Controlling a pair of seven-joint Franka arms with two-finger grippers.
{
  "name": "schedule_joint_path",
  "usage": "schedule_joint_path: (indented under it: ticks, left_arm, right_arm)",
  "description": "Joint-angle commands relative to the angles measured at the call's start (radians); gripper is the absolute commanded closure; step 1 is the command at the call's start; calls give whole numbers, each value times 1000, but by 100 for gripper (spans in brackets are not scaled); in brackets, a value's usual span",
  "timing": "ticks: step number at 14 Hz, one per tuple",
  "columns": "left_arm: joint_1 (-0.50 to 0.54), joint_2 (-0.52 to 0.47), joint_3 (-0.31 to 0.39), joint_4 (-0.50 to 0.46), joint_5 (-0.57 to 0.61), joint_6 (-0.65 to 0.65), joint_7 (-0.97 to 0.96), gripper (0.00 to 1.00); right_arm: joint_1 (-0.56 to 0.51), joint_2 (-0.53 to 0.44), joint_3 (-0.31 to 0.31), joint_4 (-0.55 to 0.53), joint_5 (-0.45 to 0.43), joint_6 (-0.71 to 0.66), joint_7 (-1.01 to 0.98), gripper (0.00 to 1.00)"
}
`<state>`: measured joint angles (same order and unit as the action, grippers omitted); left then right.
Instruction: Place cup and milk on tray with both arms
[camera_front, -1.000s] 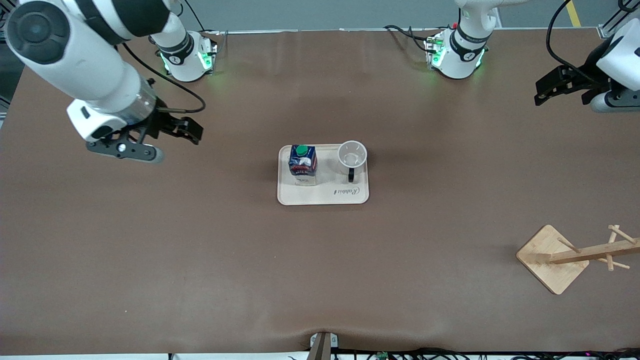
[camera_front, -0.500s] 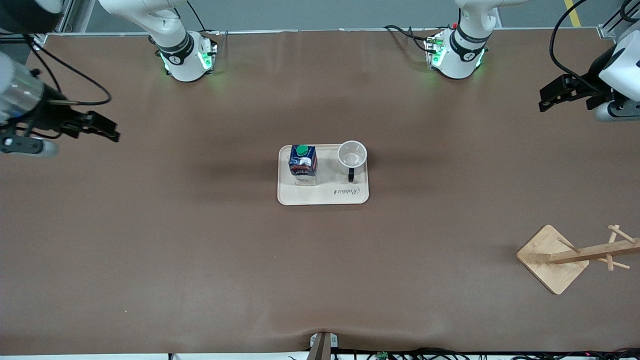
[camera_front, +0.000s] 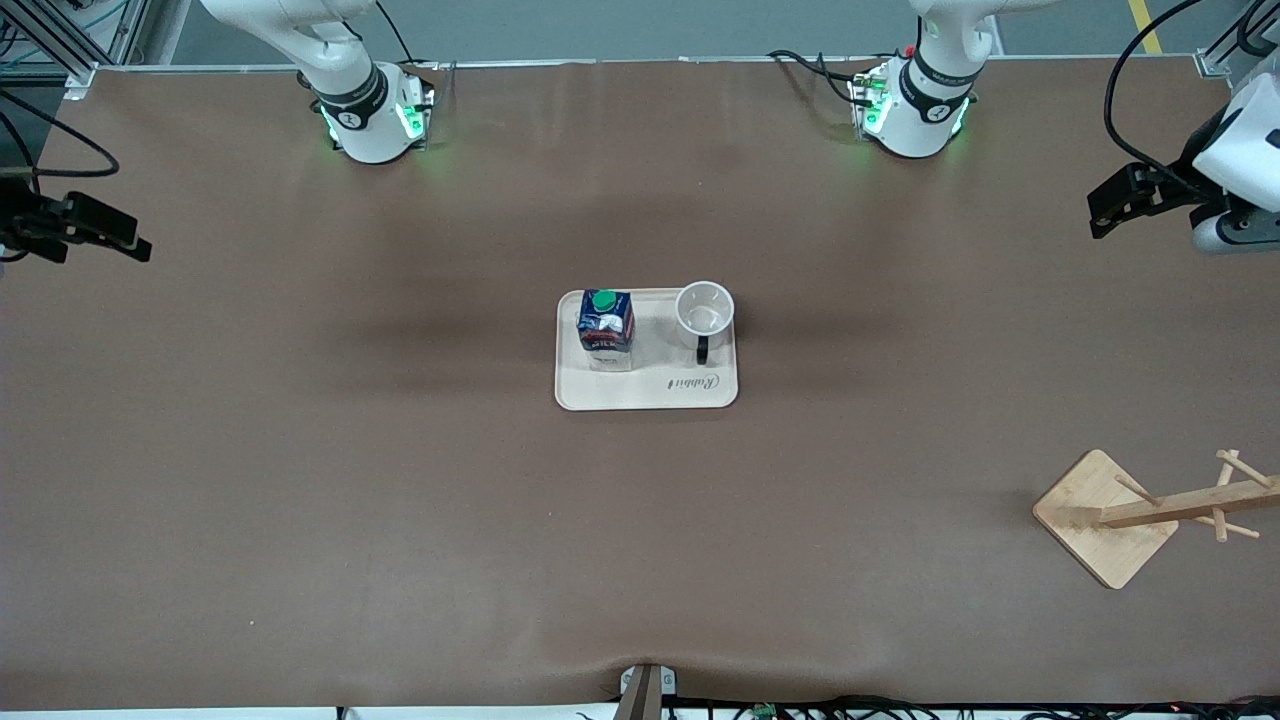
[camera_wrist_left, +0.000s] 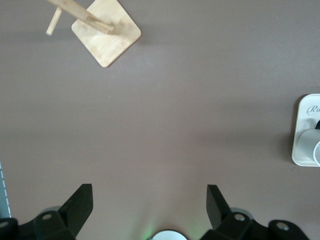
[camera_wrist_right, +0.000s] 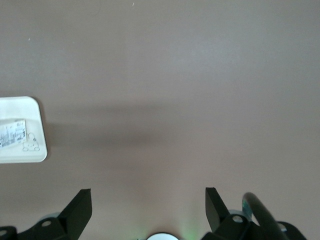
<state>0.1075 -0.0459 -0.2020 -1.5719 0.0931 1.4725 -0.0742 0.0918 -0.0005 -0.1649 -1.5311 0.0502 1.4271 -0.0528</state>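
Placement step judged done: milk (camera_front: 605, 325) and cup (camera_front: 704, 310) are stood upright side by side on the tray (camera_front: 645, 395), milk toward the right arm's end, cup toward the left arm's, handle turned to the front camera.

Left gripper (camera_front: 1115, 196) is held over bare table at the left arm's end, well apart from the tray, jaws spread, nothing held. Right gripper (camera_front: 105, 234) is held over the right arm's end of the table, jaws likewise spread and empty.

Wooden rack (camera_front: 1130, 512) is left untouched.

Retreat/park phase judged. No further grasp called for; only both arms to be homed clear of the tray.
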Motion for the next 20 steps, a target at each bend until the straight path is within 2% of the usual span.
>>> schedule_joint_path:
  ticks: [1, 3, 9, 10, 12, 13, 20]
  left_arm:
    - [6, -28, -4, -37, 22, 38, 47, 0]
    - [5, -43, -5, -51, 22, 40, 45, 0]
    - [1, -75, -5, -48, -81, 32, 28, 0]
    - [-2, -69, -5, -46, -81, 32, 24, 0]
    - [-5, -62, -7, -42, -81, 32, 22, 0]
    - [-5, -62, -5, -42, -81, 32, 22, 0]
    - [-2, -36, -5, 1, -82, 32, 28, 0]
  right_arm:
    - [-3, -9, 13, 9, -10, -22, 1, 0]
    - [0, -12, 39, 9, -15, -25, 19, 0]
    - [-9, -7, 42, 6, -10, -24, 44, 0]
    - [-24, -7, 71, 6, -10, -25, 44, 0]
    - [-139, -7, 198, 6, -13, -24, 44, 0]
    - [-180, -7, 221, 5, -13, -22, 45, 0]
    - [-187, -12, 217, 3, -13, -33, 53, 0]
